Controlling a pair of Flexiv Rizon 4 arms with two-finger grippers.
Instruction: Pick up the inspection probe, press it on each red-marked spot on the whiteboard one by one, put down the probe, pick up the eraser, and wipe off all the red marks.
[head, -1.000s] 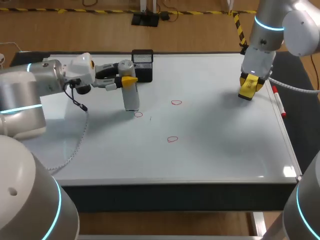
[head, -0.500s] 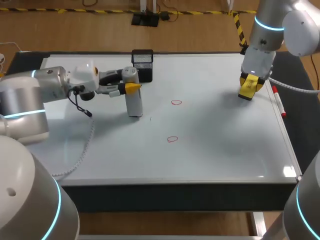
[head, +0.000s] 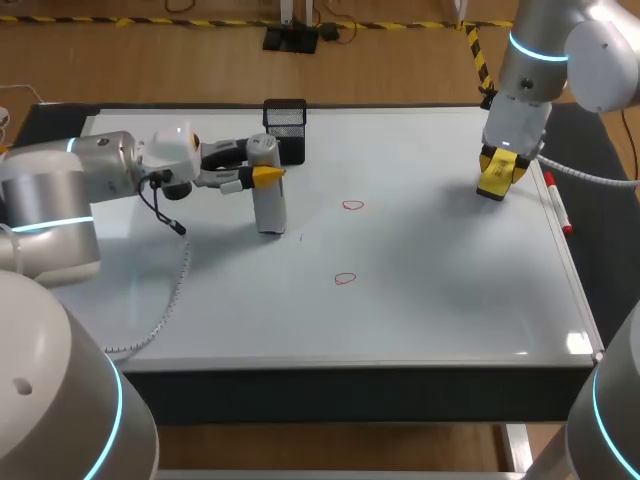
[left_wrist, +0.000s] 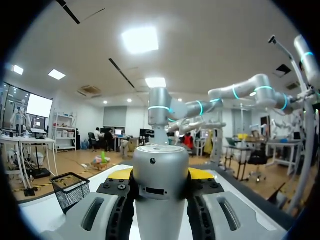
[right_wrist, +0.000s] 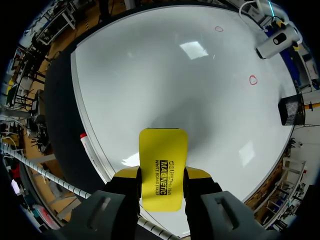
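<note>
Left wrist view: left gripper (left_wrist: 160, 174) clamps the inspection probe (left_wrist: 160, 160) near its top (stiff, smooth, likely slippery); right gripper (right_wrist: 161, 173) pinches the light eraser (right_wrist: 163, 150) by its sides.

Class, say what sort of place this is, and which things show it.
Probably a robotics lab test bench: a left arm holding a probe and a right arm holding a yellow eraser, over a whiteboard bearing red marks.

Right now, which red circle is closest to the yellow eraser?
The red circle farther back on the whiteboard. The other red circle lies nearer the front edge, farther from the eraser held in the right gripper.
</note>
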